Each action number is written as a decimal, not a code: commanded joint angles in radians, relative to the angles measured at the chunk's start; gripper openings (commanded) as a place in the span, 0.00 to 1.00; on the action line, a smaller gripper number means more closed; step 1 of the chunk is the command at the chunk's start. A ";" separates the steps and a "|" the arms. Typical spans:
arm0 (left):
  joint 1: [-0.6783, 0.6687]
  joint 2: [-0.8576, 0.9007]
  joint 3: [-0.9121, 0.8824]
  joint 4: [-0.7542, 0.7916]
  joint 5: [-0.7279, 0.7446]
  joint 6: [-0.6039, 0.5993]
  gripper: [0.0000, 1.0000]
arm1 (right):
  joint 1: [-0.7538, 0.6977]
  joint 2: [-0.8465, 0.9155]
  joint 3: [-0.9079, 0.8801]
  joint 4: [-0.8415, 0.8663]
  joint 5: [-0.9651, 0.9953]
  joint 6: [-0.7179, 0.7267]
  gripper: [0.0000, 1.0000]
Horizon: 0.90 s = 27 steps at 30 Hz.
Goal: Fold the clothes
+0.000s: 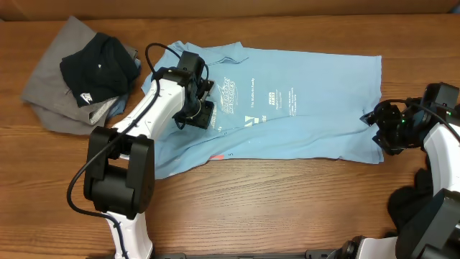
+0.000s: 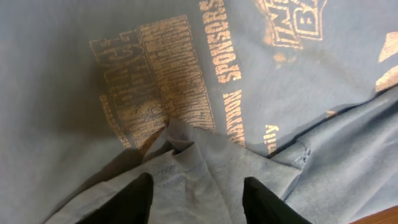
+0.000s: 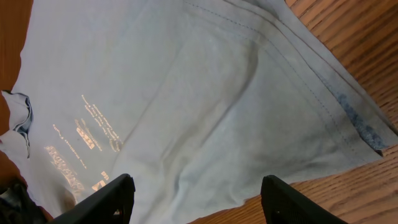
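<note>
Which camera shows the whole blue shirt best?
The overhead view: the light blue T-shirt lies spread out there. The left wrist view shows only print and a bunched fold; the right wrist view, only a hemmed corner and some small print.

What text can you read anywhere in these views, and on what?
"SPONSORS": sideways print on the light blue cotton T-shirt, left wrist view.
Remaining chest print: too small or blurred to read.
White mark on the black cotton T-shirt: unreadable.
</note>
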<state>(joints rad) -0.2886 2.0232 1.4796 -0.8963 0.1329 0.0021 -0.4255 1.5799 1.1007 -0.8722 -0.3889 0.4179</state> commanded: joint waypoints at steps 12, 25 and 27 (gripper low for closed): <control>-0.005 0.016 0.076 -0.053 0.013 -0.051 0.04 | 0.002 0.001 0.020 0.002 -0.025 -0.006 0.68; -0.007 0.017 0.238 -0.056 -0.040 -0.025 0.26 | 0.002 0.001 0.020 0.002 -0.024 -0.006 0.68; -0.007 0.017 0.238 -0.062 -0.044 -0.024 0.52 | 0.002 0.001 0.020 0.002 -0.024 -0.006 0.69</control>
<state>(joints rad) -0.2886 2.0354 1.7054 -0.9562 0.1101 -0.0250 -0.4255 1.5799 1.1007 -0.8749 -0.4042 0.4179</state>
